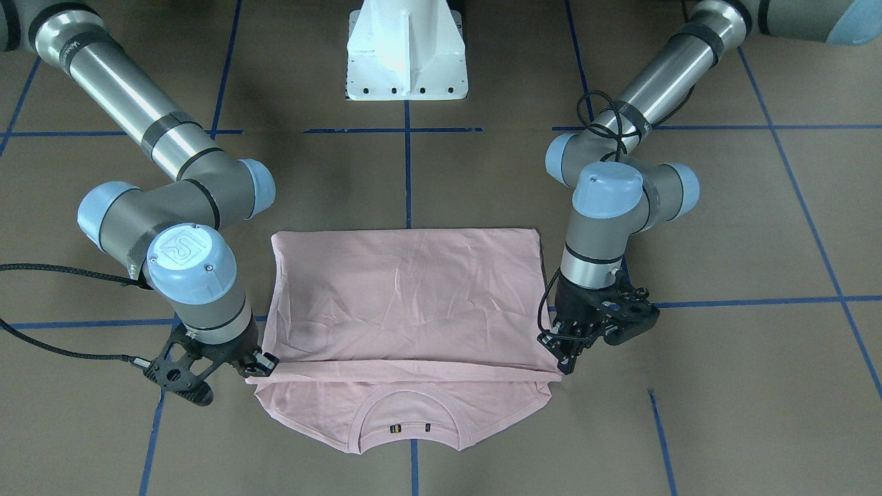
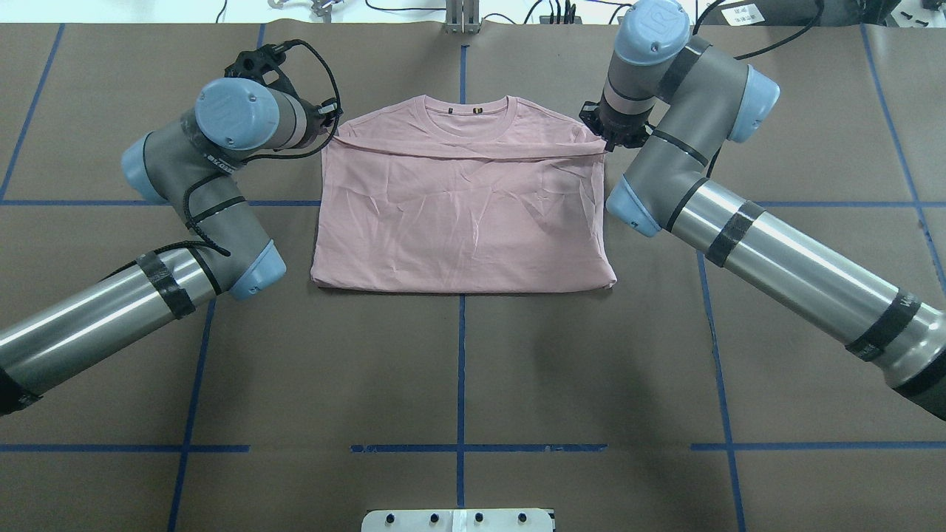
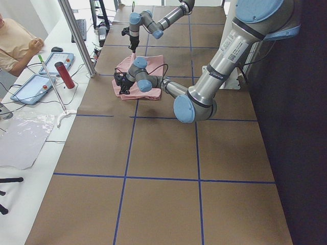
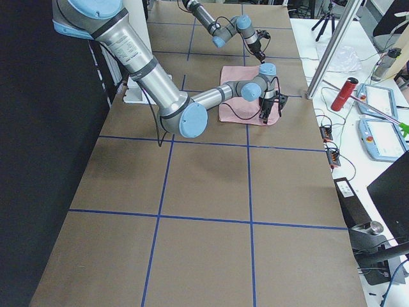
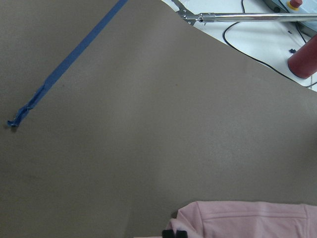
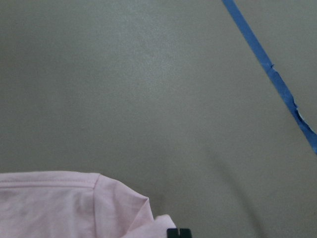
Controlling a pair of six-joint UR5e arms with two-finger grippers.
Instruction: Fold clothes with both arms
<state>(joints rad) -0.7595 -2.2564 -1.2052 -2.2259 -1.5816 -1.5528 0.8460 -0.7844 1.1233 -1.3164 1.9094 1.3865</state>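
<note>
Collar (image 1: 413,413) end of the pale pink T-shirt (image 1: 406,296) lies closest in the front-facing view, neck opening up, two small dark marks on the inside of the neckband. Shirt lies flat on the brown table (image 1: 723,386), centred on a blue tape line (image 1: 408,165) that runs back to the white pedestal (image 1: 406,48).

Lower half is doubled over toward the collar. The crease lies on the pedestal side. The free edge stops just short of the neckband, so collar and shoulders stay uncovered. No print visible on the upward face; creases across the middle.

Right gripper (image 1: 260,366): at the view's-left corner of the free edge, jaws pinched on the cloth there. Right arm (image 1: 200,275) stands nearly upright over it.

Left gripper (image 1: 563,364): at the opposite corner, jaws likewise closed on the cloth. Left arm (image 1: 606,227) tilts slightly above it. The edge runs nearly straight between the two corners, both drawn slightly outward past the layer beneath.

Left wrist view: black fingertips (image 5: 174,233) at the bottom edge, touching a bunched pink seam. Right wrist view: one dark fingertip (image 6: 178,232) just beside a turned-up pink corner.

Left side view: a person (image 3: 13,43) sits at a white bench beyond the table's edge, a red cylinder (image 3: 65,75) near.
</note>
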